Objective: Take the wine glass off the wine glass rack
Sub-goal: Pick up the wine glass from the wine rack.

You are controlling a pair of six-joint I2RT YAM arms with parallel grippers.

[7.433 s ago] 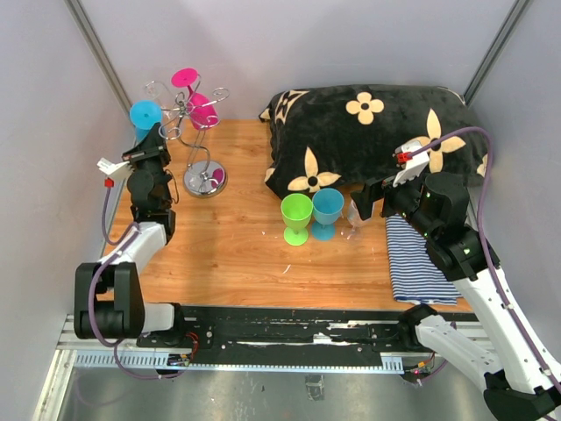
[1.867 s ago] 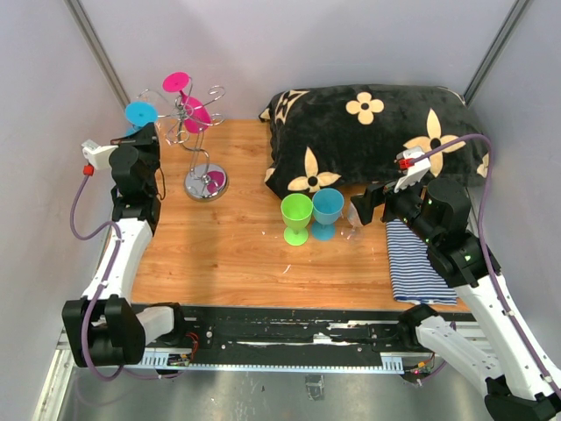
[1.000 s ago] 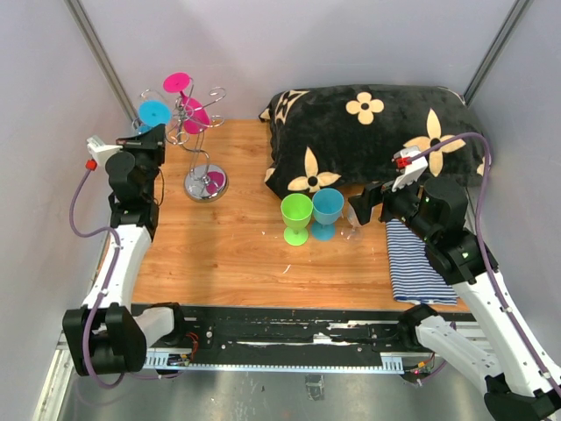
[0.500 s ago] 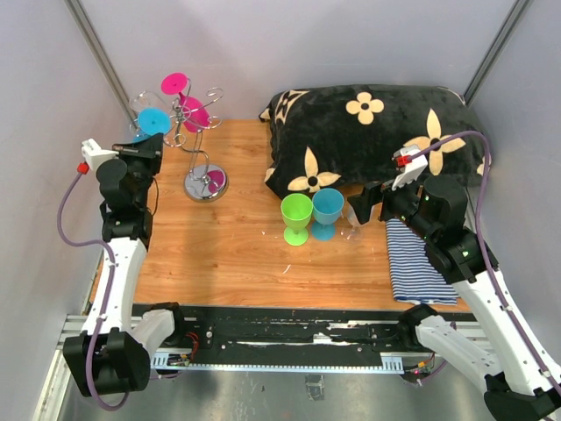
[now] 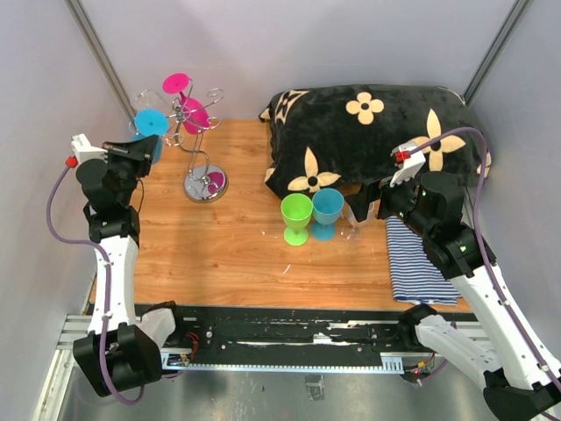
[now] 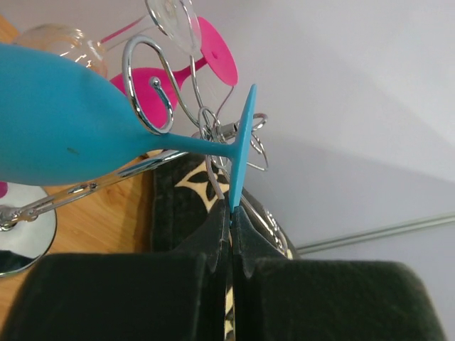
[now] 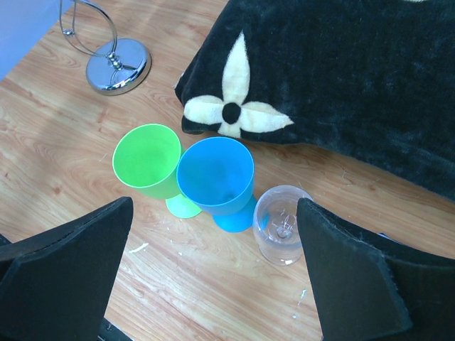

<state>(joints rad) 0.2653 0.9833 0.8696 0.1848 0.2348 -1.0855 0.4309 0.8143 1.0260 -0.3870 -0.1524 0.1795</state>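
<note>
Wood-grain tabletop lies under both arms, with a black flowered cushion at its far side. The left gripper is pinched fully together on the rim of the blue wine glass's foot; the glass lies sideways just beyond its fingertips, its stem crossing a curled hook of the wine glass rack, and whether it is clear of that hook cannot be told. The right gripper hangs spread wide and empty, with a green glass, a standing blue glass and a clear glass below, between its fingers.

Shiny chrome wine glass rack, matt blue plastic wine glass, wood-grain table, plush cushion
</note>
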